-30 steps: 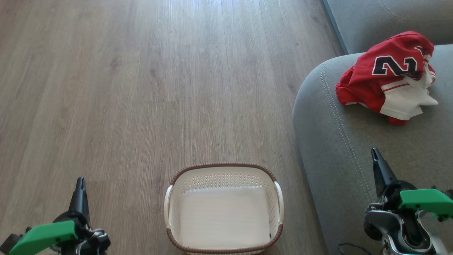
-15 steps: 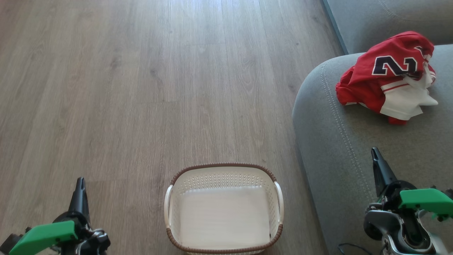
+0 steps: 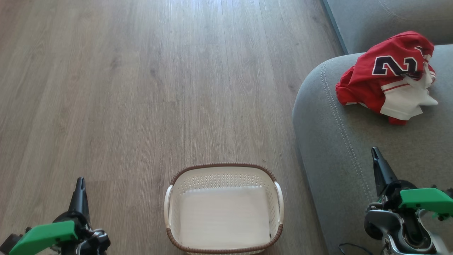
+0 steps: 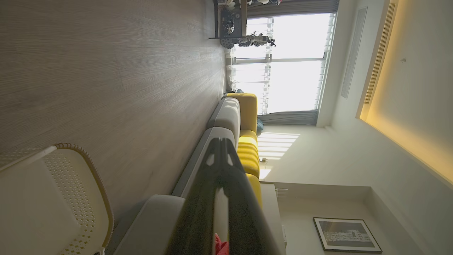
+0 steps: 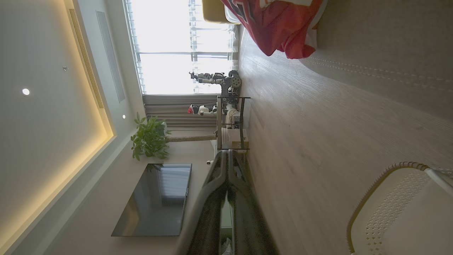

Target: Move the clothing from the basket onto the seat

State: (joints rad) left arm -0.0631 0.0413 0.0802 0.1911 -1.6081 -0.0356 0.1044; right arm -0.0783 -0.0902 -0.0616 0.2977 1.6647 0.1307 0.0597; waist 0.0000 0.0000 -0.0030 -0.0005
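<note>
We see the clothing point(image 3: 385, 76) heaped on the seat point(image 3: 339, 152), the basket point(image 3: 223, 165) on the floor point(image 3: 141, 88) beside it, and our left fingers point(image 3: 80, 198) and right fingers point(image 3: 381, 173) each pressed together.

black-and-white "2" on the red jersey point(image 3: 385, 76)

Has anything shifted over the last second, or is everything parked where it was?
Nothing has visibly changed. The clothing lies bunched on the seat as before, and the basket stands empty on the floor in the same spot. The left pincer and right pincer stay shut, holding nothing, where they were.
</note>
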